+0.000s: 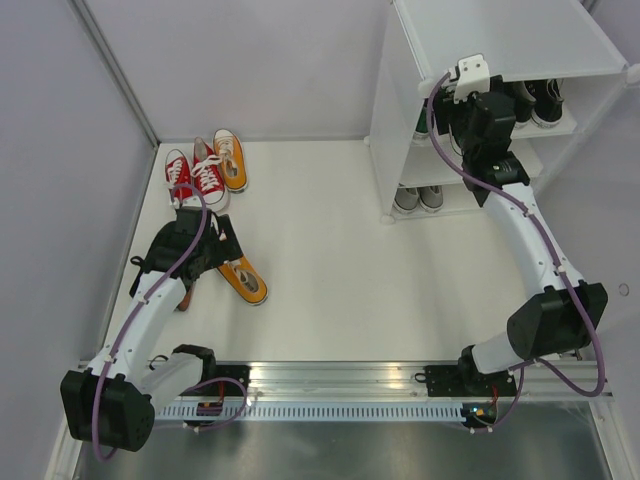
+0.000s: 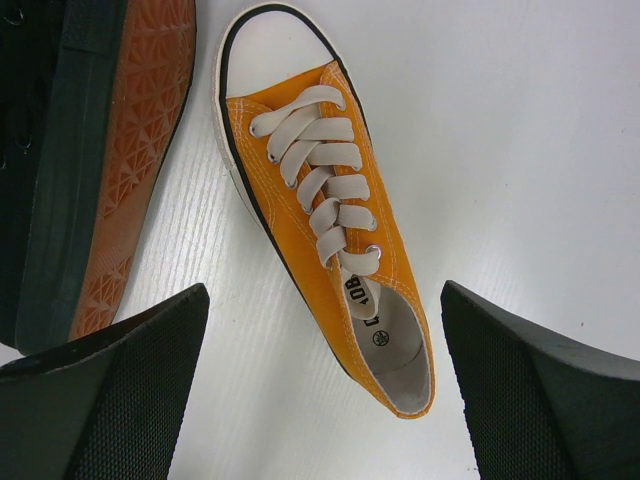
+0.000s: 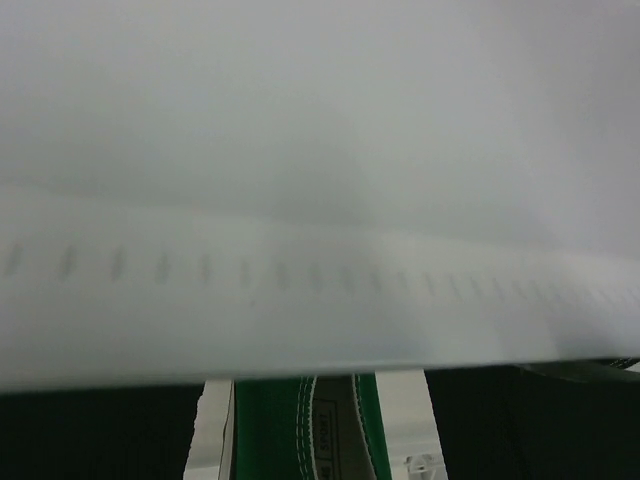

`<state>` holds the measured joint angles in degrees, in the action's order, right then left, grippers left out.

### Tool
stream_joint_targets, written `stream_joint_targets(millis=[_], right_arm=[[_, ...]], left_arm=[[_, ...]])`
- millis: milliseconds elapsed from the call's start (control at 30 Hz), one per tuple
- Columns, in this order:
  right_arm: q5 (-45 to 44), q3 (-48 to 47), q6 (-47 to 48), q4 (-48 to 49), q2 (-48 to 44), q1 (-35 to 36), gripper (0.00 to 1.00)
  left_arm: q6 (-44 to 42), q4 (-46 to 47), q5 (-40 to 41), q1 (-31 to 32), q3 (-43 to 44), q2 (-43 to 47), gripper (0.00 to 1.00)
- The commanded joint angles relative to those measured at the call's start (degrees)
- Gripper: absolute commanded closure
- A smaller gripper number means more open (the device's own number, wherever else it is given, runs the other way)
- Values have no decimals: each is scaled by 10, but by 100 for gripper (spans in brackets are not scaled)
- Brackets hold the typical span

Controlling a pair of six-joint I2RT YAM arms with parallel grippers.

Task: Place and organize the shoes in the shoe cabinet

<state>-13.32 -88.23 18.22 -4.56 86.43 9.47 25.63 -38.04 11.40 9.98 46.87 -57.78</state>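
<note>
The orange shoe (image 2: 330,240) is set upright on its sole at the centre of the left wrist view, toe toward the top of the frame. The left gripper (image 2: 322,292) is spread wide above it, one finger at each lower corner, and nothing is touched. The shoe is judged light, with soft canvas sides that would give under pressure and a stiffer rubber sole. A hold across the midfoot is judged safest, below the loose white laces. A black shoe (image 2: 70,170) is tipped on its side just beside it at the left edge, so room for a finger is tight there. The white table (image 1: 330,260) looks smooth and is probably slippery. At the upper right of the top view, the right gripper (image 3: 312,400) is held inside the shoe cabinet (image 1: 500,40). Its jaws are apart around a green shoe (image 3: 290,430), with no contact seen.
</note>
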Motion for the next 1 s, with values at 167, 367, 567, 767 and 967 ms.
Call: stream_joint_targets(millis=[167,367,567,767,967], right_arm=[[15,57,97,118,-50,1,15],[8,80,113,143,-61,1,15],[8,102,81,147,-95,1,14],[22,113,17,107,-144,2,14],[17,120,-76,28,-190,1,13]], left_arm=[[-22,14,-10,-3,1,5,0],[-23,15,-12,-3,0,5,0],[-23,15,-14,-3,1,6,0],[-22,16,-17,-3,1,7,0],[-24,16,-17,-3,1,1,0]])
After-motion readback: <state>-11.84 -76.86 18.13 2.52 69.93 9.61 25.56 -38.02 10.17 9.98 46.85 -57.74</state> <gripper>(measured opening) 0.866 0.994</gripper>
